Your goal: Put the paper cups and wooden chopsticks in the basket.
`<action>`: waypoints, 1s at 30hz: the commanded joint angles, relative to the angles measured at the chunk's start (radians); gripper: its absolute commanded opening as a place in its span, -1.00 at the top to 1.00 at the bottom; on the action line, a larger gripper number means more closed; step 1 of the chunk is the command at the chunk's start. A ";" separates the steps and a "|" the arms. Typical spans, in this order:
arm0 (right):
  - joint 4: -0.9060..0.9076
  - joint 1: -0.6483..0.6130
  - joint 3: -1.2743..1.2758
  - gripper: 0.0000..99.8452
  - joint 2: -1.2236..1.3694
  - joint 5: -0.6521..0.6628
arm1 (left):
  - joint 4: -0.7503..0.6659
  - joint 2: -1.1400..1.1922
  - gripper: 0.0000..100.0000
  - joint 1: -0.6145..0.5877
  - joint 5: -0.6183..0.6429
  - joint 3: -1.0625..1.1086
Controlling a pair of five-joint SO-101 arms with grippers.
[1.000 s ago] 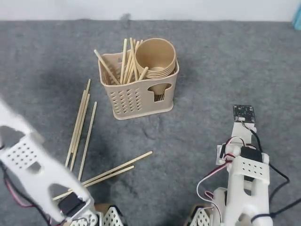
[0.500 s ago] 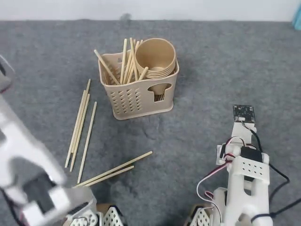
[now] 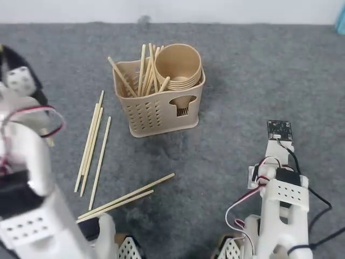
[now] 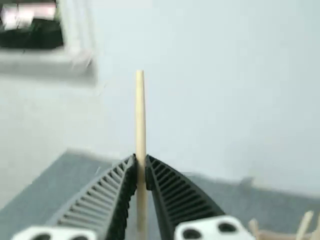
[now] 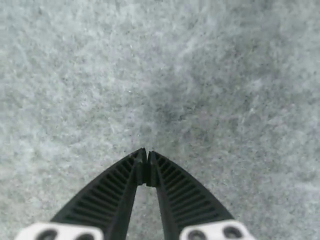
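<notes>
**While one chopstick is held aloft, several remain to be gathered**

As the left claw (image 4: 141, 172) is clenched on a single chopstick (image 4: 140, 115), with a good part of the stick standing out beyond the claw's tip, one piece is judged to be on its way. Nearest that claw, between it and the basket, about three loose chopsticks (image 3: 91, 148) are seen lying side by side on the bench (image 3: 242, 81). A further pair (image 3: 126, 195) is laid at an angle just beyond them, toward the right claw (image 5: 146, 167). That claw is closed on nothing and is held over bare bench, well apart from the task's things. Farthest off, the basket (image 3: 161, 113) is found upright, with the paper cups (image 3: 179, 65) nested at one side and a sheaf of chopsticks (image 3: 144, 70) leaned at the other. The cups are judged done, the chopsticks only partly.
</notes>
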 commanded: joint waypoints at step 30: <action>-0.015 -0.002 -0.006 0.98 -0.028 0.017 | -1.384 0.207 0.98 0.474 0.000 0.673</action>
